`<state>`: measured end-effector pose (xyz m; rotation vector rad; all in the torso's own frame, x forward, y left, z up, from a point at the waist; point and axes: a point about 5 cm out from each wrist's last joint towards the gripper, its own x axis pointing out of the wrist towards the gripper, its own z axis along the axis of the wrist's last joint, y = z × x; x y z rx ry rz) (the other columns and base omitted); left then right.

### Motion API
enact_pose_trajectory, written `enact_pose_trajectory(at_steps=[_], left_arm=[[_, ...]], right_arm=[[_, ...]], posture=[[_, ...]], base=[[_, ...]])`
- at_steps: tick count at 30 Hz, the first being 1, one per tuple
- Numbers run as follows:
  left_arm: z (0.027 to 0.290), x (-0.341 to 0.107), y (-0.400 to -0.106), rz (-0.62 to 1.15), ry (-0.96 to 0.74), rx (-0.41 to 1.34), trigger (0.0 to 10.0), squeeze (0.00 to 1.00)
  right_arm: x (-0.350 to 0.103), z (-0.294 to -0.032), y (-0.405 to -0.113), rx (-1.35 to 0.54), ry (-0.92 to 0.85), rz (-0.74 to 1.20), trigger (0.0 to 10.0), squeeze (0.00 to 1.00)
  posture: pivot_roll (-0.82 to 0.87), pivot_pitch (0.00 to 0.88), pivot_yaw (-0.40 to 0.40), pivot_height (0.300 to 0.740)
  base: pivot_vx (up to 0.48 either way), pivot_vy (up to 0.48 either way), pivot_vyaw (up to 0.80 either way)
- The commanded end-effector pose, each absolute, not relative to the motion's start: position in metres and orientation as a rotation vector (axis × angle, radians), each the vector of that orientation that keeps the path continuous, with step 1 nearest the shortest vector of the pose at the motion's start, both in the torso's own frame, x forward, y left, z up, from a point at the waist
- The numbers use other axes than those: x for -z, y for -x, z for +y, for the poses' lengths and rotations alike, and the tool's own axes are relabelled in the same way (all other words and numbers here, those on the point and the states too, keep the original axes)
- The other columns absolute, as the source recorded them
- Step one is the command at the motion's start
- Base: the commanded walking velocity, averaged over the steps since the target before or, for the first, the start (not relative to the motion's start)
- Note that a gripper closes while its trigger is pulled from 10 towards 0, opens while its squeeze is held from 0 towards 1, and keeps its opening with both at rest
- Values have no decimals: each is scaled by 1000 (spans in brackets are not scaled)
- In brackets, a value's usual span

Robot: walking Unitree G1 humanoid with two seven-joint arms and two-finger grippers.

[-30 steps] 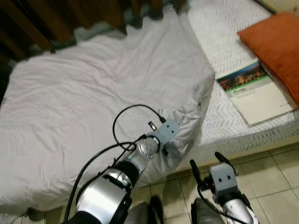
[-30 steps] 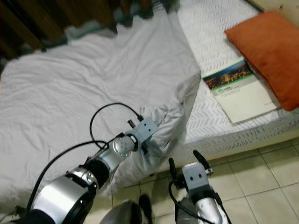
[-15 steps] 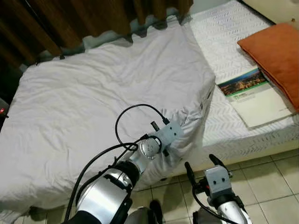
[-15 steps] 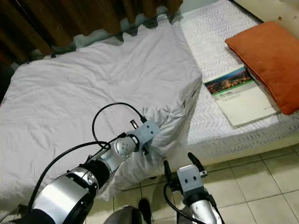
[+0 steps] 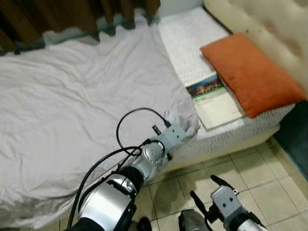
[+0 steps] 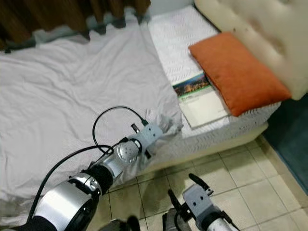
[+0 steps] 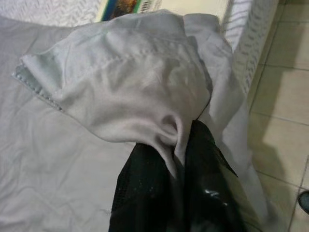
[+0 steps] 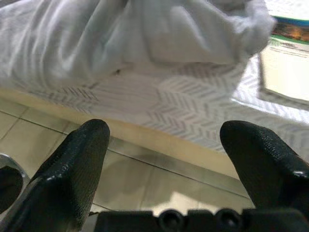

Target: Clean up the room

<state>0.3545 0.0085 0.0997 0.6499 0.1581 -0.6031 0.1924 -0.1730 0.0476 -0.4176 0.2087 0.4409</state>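
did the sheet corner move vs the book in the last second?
Yes. Left gripper has pulled the sheet corner toward the book, narrowing the bare mattress between.

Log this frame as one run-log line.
left gripper: shut on sheet corner, at bed edge | right gripper: open, idle over floor | book, orange pillow: on mattress

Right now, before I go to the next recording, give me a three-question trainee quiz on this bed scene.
1. True or false: the left gripper is shut on a corner of the grey bedsheet.
2. What lies between the bedsheet's edge and the orange pillow? A) a book B) a towel C) a remote
3. Fill in: the right gripper hangs open over the tiled ___.

Key
1. True; the wrist view shows fabric pinched between its fingers.
2. A, the book on the white mattress.
3. floor.
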Motion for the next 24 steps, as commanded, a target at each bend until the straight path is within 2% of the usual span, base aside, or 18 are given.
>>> enact_pose_trajectory(at_steps=[1,4,15,24], left_arm=[[-61,-99,-319,127,-556,764,10000,0],[-66,-94,-313,136,-572,800,10000,0],[-75,-85,-300,153,-583,851,10000,0],[-93,-80,-282,149,-645,938,10000,0]], right_arm=[[-46,-167,-189,-463,378,221,10000,0],[-45,-162,-191,-488,369,230,10000,0],[-43,-156,-190,-532,372,244,10000,0],[-40,-150,-190,-543,377,245,10000,0]], posture=[[-388,241,53,740],[-375,240,42,740],[-375,235,50,740],[-387,230,75,740]], base=[[0,0,0],[0,0,0],[0,-473,0],[0,0,0]])
